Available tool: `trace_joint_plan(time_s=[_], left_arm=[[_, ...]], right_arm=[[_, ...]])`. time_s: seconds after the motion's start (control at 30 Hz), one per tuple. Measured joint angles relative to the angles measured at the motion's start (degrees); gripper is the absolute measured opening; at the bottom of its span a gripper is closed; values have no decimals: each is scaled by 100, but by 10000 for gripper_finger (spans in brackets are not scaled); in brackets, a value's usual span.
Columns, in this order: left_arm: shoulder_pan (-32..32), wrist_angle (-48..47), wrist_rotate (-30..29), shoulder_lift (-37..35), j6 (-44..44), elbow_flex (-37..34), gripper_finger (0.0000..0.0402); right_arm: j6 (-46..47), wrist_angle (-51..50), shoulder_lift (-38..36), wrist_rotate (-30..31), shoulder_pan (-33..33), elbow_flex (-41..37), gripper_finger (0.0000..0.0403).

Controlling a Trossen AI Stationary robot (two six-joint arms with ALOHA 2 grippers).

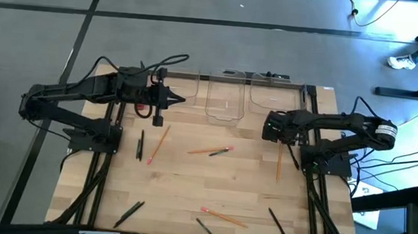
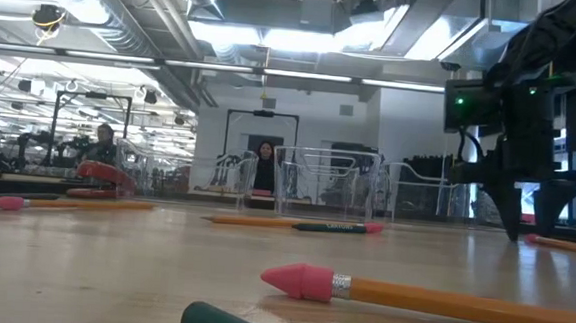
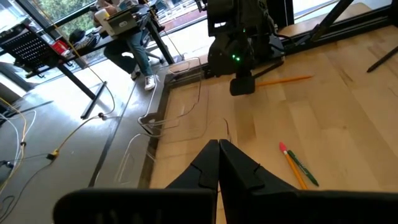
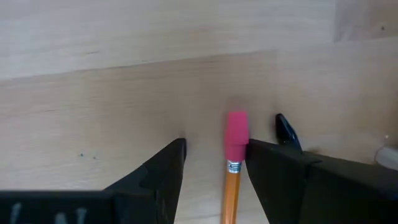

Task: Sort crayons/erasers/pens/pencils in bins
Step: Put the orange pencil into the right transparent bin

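Over on the left, the left gripper (image 1: 183, 99) hangs near the back of the table (image 1: 188, 197), fingers (image 3: 214, 165) pressed together with nothing between them, just beside the clear bins (image 1: 224, 96) lined along the far edge. A pencil (image 1: 159, 144) and a pen (image 1: 140, 144) lie below it. Mid-table, another pencil (image 1: 209, 151) rests touching a short crayon (image 1: 219, 153) — more pens and pencils are scattered along the front edge. On the right, the right gripper (image 1: 271, 127) is down at the wood, fingers (image 4: 158, 171) spread apart — a pink-tipped pencil (image 4: 234, 168) lies between them, not yet squeezed.
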Motion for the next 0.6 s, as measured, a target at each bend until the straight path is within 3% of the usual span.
trace_joint_plan(time_s=[0.23, 0.6], left_arm=[[2, 0, 0, 0, 0, 1, 0], [2, -1, -1, 0, 0, 0, 0]], right_arm=[[-152, 46, 2, -3, 0, -9, 159], [-348, 115, 5, -25, 0, -11, 63]])
